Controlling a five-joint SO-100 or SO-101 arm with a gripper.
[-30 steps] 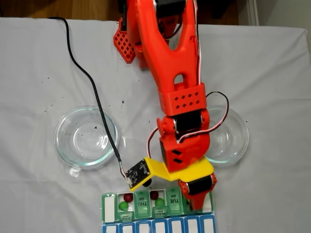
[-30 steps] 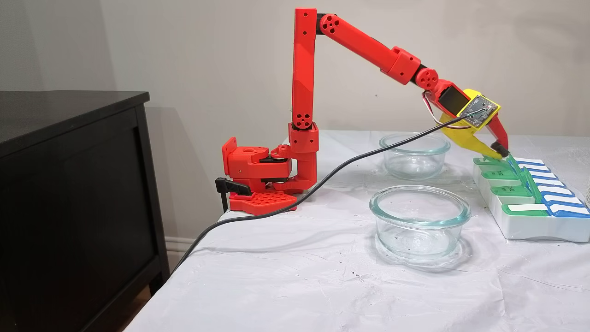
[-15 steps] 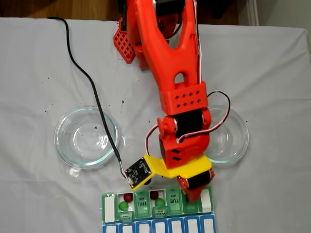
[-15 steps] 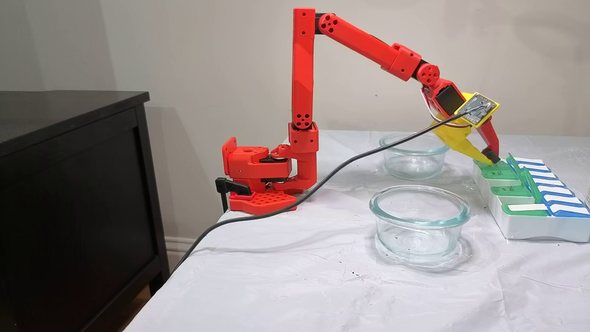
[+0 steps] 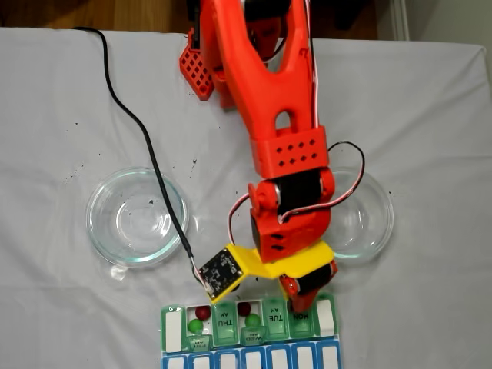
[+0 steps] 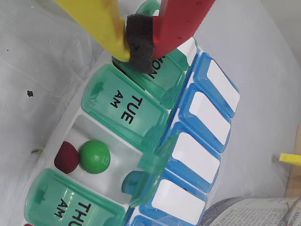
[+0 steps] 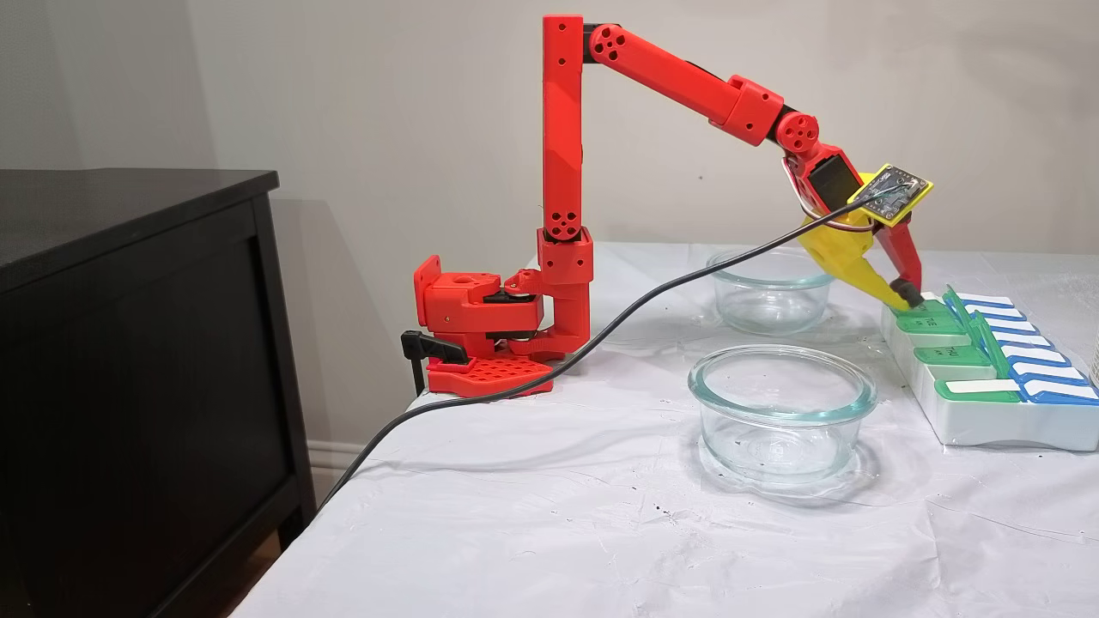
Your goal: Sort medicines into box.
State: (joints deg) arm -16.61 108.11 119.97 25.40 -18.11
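Up close in a fixed view, a white cloth point(image 7: 549, 532) over the table, wrinkled, with tiny dark specks here and there. On the left, beside the table, a tall black cabinet point(image 7: 129, 343). A little further in, a round glass dish point(image 7: 781, 412), sitting on the cloth. To its right, the box point(image 7: 979, 421), white below, with green lids and a blue row along the far side. In the wrist view, green lids marked TUE point(image 6: 124, 110) and THU point(image 6: 70, 207) closed down, and an open cup between them. Inside that cup, a green pill point(image 6: 94, 156) and a dark red pill point(image 6: 66, 157), side by side and touching. From above, one more open cup left of THU, with a dark red ball point(image 5: 202, 312) and a green ball point(image 5: 196, 326) in it. Right at the MON lid point(image 6: 167, 77), the gripper point(image 6: 136, 44), yellow finger and red finger squeezed together on their own black foam pad, with no pill between. Touching the lid or just above it: cannot tell. Further back, a black cable point(image 7: 601, 335) hanging from the wrist down across the cloth. Then the red arm base point(image 7: 489, 318), clamped at the table edge. Beyond the first dish, a second glass dish point(image 7: 773, 287). Last of all, a plain pale wall point(image 7: 343, 103) behind everything, and from above, a strip of wooden floor point(image 5: 92, 14) past the table.
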